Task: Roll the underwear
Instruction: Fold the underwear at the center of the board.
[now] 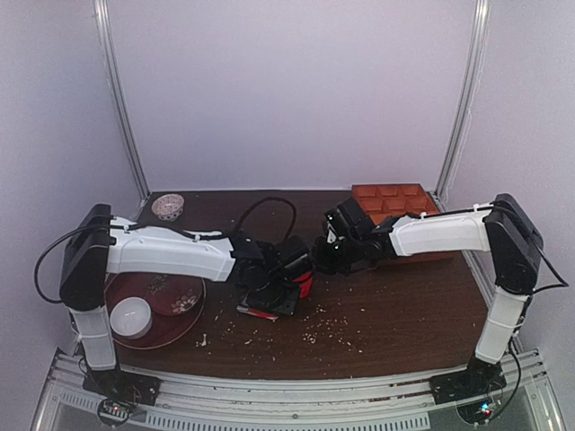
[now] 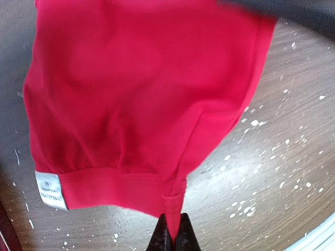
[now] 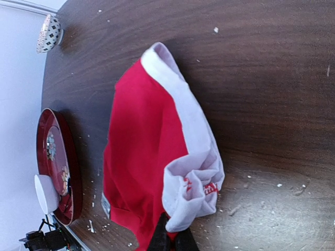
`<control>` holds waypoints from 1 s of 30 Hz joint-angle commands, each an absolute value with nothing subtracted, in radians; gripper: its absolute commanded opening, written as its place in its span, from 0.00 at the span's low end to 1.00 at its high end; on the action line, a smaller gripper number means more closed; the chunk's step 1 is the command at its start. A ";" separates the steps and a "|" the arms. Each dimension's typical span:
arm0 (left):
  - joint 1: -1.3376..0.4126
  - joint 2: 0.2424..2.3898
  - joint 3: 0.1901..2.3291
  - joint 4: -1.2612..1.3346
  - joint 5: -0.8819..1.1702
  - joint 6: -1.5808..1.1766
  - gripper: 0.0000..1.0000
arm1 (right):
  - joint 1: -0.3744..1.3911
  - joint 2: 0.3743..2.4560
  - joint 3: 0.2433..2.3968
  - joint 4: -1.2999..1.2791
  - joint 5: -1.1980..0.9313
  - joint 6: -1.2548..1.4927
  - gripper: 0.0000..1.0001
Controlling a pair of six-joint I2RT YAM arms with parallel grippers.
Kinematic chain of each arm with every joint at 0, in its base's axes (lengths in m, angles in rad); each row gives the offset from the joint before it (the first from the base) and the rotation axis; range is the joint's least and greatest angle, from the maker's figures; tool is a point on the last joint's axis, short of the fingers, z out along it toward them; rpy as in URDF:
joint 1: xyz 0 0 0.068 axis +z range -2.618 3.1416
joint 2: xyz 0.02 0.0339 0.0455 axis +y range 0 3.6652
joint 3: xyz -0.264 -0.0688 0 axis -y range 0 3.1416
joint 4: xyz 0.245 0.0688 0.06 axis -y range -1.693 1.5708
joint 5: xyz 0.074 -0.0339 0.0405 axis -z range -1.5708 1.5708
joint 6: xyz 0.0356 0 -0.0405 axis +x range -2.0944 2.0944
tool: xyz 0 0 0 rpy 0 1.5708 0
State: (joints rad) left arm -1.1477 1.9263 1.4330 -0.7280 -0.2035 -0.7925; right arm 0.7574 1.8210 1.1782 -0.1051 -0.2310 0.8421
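Underwear (image 3: pixel 141 157), bright red fabric boxer briefs with a white waistband, hangs bunched over the middle of the dark brown wooden table (image 3: pixel 261 78). Left gripper (image 2: pixel 172 236) pinches a red hem; right gripper (image 3: pixel 170 239) pinches the waistband. Judgement: lay it flat and taut before rolling. Small white label (image 2: pixel 49 189) at one hem.

A small white label (image 2: pixel 51 189) at the hem of the red underwear (image 2: pixel 131 94) carries a round mark and a line of dark print, too fine to read. Red lettering (image 3: pixel 208 188) on the bunched white waistband (image 3: pixel 180 112) is crumpled and illegible.
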 commanded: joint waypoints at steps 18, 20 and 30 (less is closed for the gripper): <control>-0.953 1.640 1.028 -0.388 0.053 -0.887 0.00 | 0.793 2.125 1.707 -0.437 -0.189 0.776 0.00; -0.942 1.628 1.016 -0.382 0.056 -0.892 0.00 | 0.795 2.140 1.730 -0.445 -0.189 0.777 0.00; -0.871 1.574 0.998 -0.413 0.096 -0.872 0.00 | 0.796 2.201 1.820 -0.493 -0.171 0.774 0.00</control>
